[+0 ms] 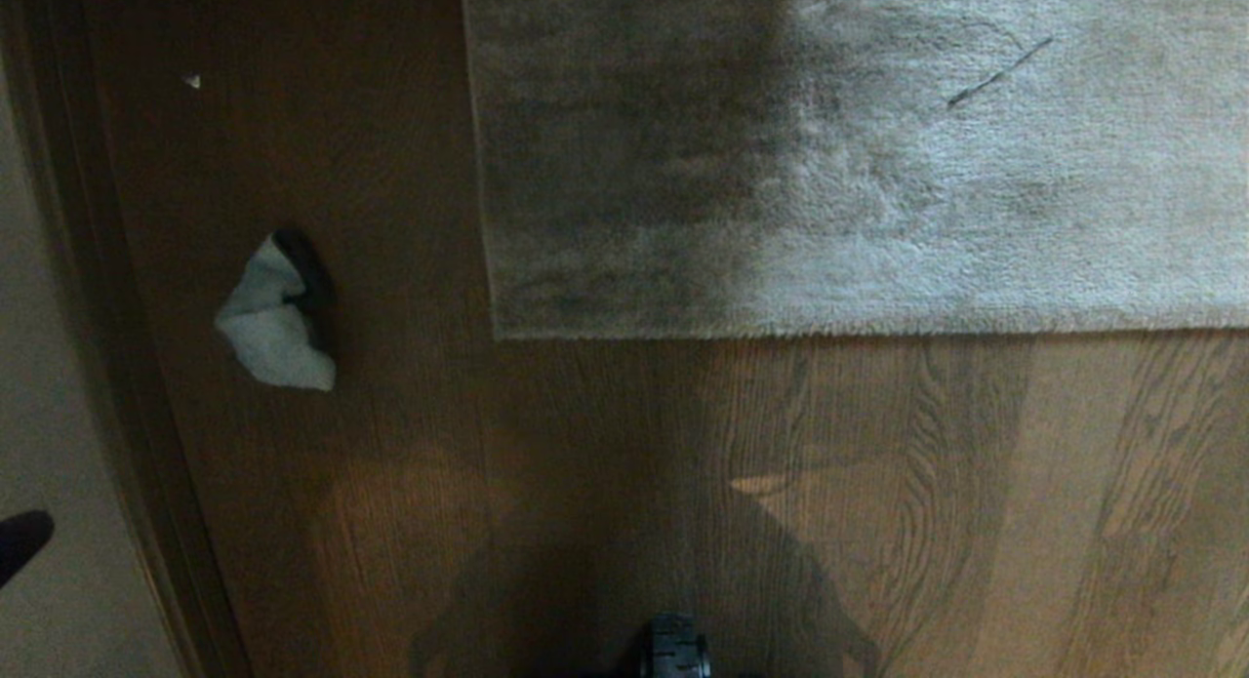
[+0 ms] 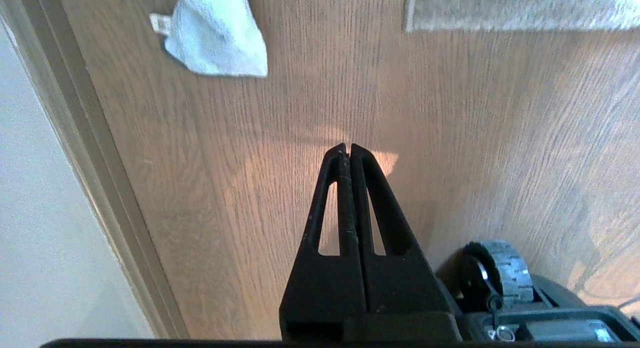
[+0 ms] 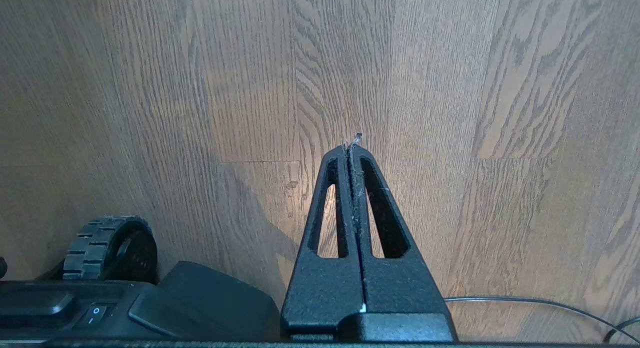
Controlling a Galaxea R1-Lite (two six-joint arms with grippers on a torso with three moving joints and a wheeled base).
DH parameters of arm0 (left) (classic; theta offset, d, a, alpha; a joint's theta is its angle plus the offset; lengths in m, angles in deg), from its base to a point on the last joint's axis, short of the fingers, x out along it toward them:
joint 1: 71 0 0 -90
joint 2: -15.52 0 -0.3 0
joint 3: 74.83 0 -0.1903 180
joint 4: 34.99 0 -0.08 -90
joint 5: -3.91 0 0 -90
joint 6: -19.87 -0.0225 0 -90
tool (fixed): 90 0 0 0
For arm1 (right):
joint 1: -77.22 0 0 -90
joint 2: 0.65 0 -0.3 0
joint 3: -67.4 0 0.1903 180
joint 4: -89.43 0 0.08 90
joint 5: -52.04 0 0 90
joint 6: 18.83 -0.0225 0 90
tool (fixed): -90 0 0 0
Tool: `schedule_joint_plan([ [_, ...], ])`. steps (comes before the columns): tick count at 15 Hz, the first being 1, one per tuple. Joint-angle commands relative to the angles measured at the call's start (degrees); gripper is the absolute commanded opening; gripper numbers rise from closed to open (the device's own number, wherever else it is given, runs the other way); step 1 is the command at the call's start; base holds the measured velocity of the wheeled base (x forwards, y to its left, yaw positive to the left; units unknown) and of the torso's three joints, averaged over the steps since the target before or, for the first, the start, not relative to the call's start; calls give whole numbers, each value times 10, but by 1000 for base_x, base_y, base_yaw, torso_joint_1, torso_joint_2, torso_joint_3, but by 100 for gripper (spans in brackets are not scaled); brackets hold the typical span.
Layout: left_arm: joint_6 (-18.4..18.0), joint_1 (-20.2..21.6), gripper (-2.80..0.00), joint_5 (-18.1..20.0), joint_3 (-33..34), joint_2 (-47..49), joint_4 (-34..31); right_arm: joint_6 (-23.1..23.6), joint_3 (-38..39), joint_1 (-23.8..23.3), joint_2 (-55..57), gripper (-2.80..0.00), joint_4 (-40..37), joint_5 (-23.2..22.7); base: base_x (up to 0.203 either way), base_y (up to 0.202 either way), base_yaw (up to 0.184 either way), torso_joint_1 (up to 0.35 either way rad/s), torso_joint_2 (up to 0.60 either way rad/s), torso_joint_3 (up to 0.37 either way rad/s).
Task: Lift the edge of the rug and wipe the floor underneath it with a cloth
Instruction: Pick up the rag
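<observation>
The rug [image 1: 878,171] lies flat at the top right, its near edge [image 1: 829,325] and square corner [image 1: 503,327] resting on the brown wood floor [image 1: 546,483]. The pale cloth [image 1: 273,329] sits crumpled on the floor to the left of that corner, by the wall. In the left wrist view, my left gripper [image 2: 348,146] is shut and empty above bare floor, with the cloth [image 2: 216,37] ahead to one side and the rug corner [image 2: 415,22] ahead to the other. My right gripper [image 3: 352,147] is shut over bare planks, with only lint at its tips.
A baseboard [image 1: 117,366] and pale wall run along the left. My base's grey wheel [image 1: 675,649] shows at the bottom, also as a wheel [image 2: 500,273] beside the left gripper. A thin cable [image 3: 530,303] lies on the floor near the right gripper.
</observation>
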Motion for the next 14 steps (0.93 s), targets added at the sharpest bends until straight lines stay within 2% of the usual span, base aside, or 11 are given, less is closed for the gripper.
schedule_joint_plan([
  [1,0,1,-280,-2,-17,24,0,0,0,0,0,-280,0,0,0,0,0,0,0,0],
  [3,0,1,-280,-18,-19,37,0,0,0,0,0,-280,0,0,0,0,0,0,0,0],
  [4,0,1,0,-21,-19,44,0,0,0,0,0,-280,0,0,0,0,0,0,0,0],
  [5,2,1,0,-21,-19,55,1,1,0,0,0,-280,0,0,0,0,0,0,0,0],
  [9,7,8,0,-22,-18,122,75,0,0,0,0,-280,0,0,0,0,0,0,0,0],
  [14,7,66,0,-19,-21,199,157,0,0,0,0,-280,0,0,0,0,0,0,0,0],
])
